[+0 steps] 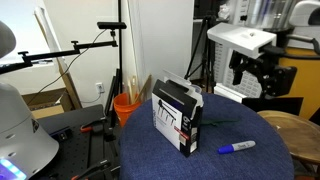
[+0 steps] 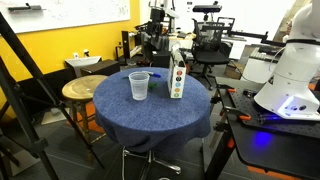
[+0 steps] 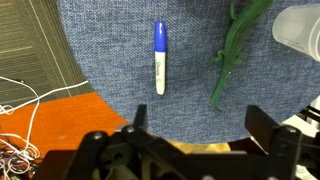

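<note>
The gripper (image 3: 198, 125) is up in the air, over the edge of the round table (image 3: 110, 50). Its two fingers stand far apart, and there is nothing between them. It touches nothing.

The nearest thing to it is a blue and white marker (image 3: 160, 58). The marker lies flat on the blue cloth, near the edge of the table, with its blue cap pointing away from the gripper. Just beside it lies a green toy (image 3: 232, 50), long and thin. They do not touch. A clear cup (image 3: 298, 30) stands past the toy. In an exterior view a box (image 1: 177, 118) stands upright in the middle of the table, well apart from the marker (image 1: 237, 148).

I think this is the reaching step: the gripper (image 1: 250, 70) is lined up high, and nothing is grabbed yet. To get the marker, it would need to move in over the table and come straight down. One finger should go on each long side of the marker. It should keep clear of the green toy.
</note>
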`<move>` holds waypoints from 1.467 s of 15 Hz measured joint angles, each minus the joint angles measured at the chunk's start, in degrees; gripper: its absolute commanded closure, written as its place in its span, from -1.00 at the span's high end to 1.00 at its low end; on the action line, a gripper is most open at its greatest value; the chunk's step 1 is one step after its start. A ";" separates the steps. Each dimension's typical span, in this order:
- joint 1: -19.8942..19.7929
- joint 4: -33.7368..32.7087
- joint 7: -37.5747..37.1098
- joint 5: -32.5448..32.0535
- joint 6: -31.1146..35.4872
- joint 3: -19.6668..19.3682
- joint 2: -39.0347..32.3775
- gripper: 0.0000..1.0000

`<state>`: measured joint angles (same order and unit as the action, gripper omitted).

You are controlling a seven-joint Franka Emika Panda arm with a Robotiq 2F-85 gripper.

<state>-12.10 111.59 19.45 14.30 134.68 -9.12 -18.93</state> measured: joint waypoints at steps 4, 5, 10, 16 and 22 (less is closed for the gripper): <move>-1.96 -1.18 2.86 -0.12 0.00 1.23 -2.97 1.00; -2.30 -1.54 3.63 -0.16 0.00 1.53 -3.72 1.00; -4.02 -4.35 6.22 -0.29 0.29 3.36 -8.87 1.00; -4.69 -10.13 6.21 -1.35 0.75 4.43 -16.85 1.00; -4.72 -14.45 5.99 -3.52 0.79 5.09 -22.53 1.00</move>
<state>-16.81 97.14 25.44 10.78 135.47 -4.03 -41.46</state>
